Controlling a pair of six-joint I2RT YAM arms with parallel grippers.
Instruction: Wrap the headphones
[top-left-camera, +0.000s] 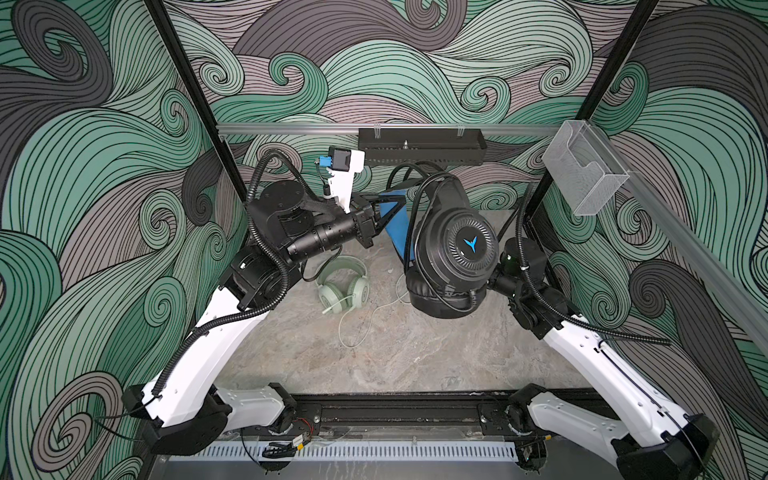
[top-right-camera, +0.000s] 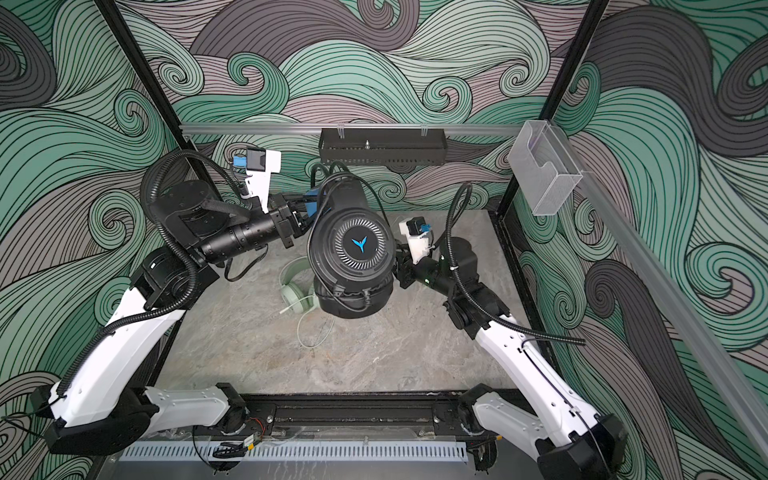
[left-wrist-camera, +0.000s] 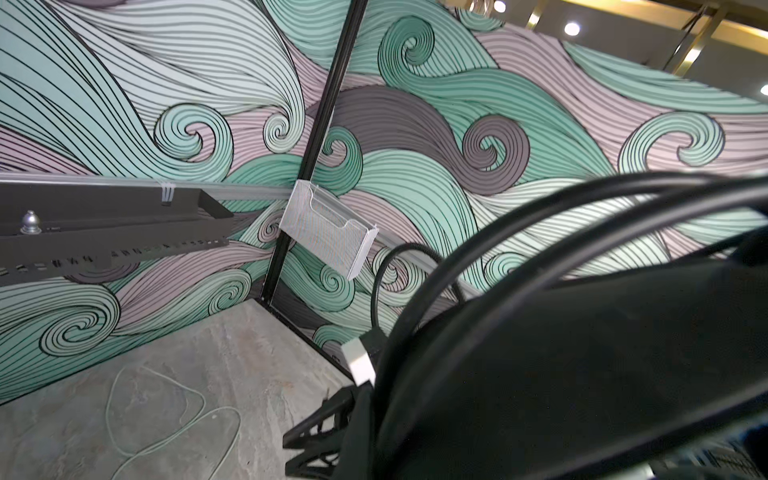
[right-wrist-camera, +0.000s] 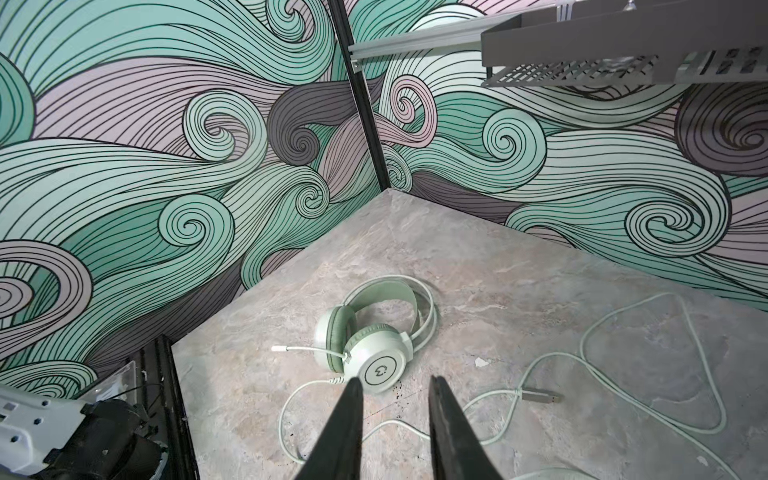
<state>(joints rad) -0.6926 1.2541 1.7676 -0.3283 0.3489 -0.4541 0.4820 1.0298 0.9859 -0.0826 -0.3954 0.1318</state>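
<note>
The black headphones (top-left-camera: 457, 245) (top-right-camera: 353, 245) hang high above the table, earcup with a blue emblem facing up. Their black cable (left-wrist-camera: 540, 232) loops around the headband. My left gripper (top-left-camera: 388, 210) (top-right-camera: 303, 212) (left-wrist-camera: 328, 432) is shut on the blue-lined headband. The mint-green and white headphones (top-left-camera: 343, 286) (top-right-camera: 293, 291) (right-wrist-camera: 365, 345) lie on the table, their white cable (top-left-camera: 353, 328) (right-wrist-camera: 623, 374) trailing loose. My right gripper (right-wrist-camera: 395, 386) is hidden behind the black earcup in the top left view. In the right wrist view it stands open above the table, nothing between its fingers.
A black tray (top-left-camera: 422, 149) hangs on the back rail. A silver mesh holder (top-left-camera: 584, 174) is fixed at the right rail. The white cable's plug (right-wrist-camera: 540, 397) lies on the marble tabletop (top-left-camera: 415, 353). Patterned walls close in three sides.
</note>
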